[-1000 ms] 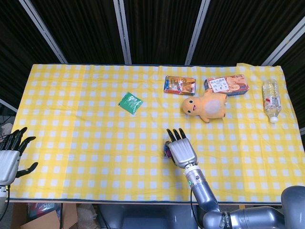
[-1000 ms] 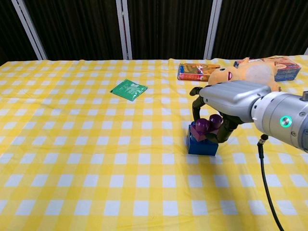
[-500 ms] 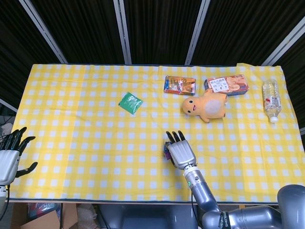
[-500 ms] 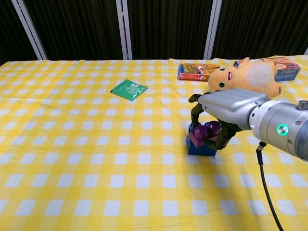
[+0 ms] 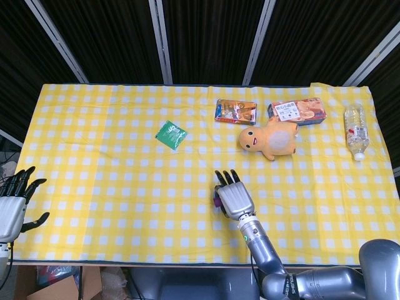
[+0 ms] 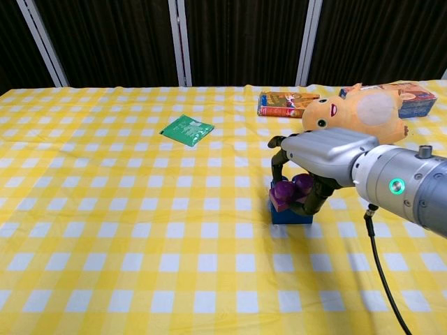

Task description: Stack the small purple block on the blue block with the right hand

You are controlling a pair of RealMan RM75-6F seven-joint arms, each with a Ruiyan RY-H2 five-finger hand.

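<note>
The left hand [image 5: 11, 205] hung off the near left edge of the table [image 6: 105, 279], fingers spread and holding nothing. At mid-table the right hand [image 6: 314, 157] arched over the small purple block [image 6: 286, 191], its fingers [image 6: 277, 159] curled down on either side and gripping it, with the purple piece resting on top of the blue block [image 6: 290, 213]. In the head view the hand covered nearly all of the stack, so whether the studs were truly seated could not be told.

The risk, as I judged it, lay in the release: the purple block sat toward the left of the blue one and looked slightly askew, so if the fingers opened unevenly or dragged upward they could tip it off or pull the whole stack across the cloth. A downward push off-centre could also rock the blue block.

Beyond the stack lay the green packet [image 6: 186, 130], then the yellow plush toy [image 6: 356, 113] and the snack boxes [image 6: 286, 103] at the far edge.

Compared with a second before, the hand had shifted a little left and lower, and the purple block sat flatter on the blue one
</note>
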